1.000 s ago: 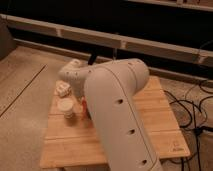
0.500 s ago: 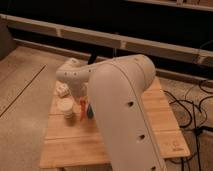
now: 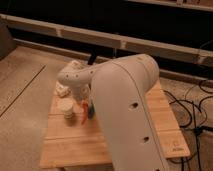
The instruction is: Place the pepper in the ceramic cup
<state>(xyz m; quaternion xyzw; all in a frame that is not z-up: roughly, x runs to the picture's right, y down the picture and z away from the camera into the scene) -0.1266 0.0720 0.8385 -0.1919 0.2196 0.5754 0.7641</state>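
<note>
1. Nearest me, the counter (image 3: 67,146) shows bare wood from below the fingers (image 3: 85,101) out to its front edge. That is the widest open room I can see.
2. My own arm (image 3: 127,115) fills the middle of the view and hides much of the counter on the right of the fingers, so I cannot judge the room there.
3. The fingers hang low over the counter, closed tight on the pepper (image 3: 90,109). It hangs upright just under them, and I cannot tell whether its tip touches the wood.
4. The ceramic cup (image 3: 66,107) stands upright just beside the fingers on the left. Only a narrow strip of wood separates it from the counter's side edge.
5. Beyond the cup, farther off than the fingers, a pale lump (image 3: 62,90) sits near the far corner.
6. I count one pepper, one dark green object, one cup, one lump and one counter.
7. Cables (image 3: 192,107) trail on the floor well to the right of the fingers, past the counter's edge.
</note>
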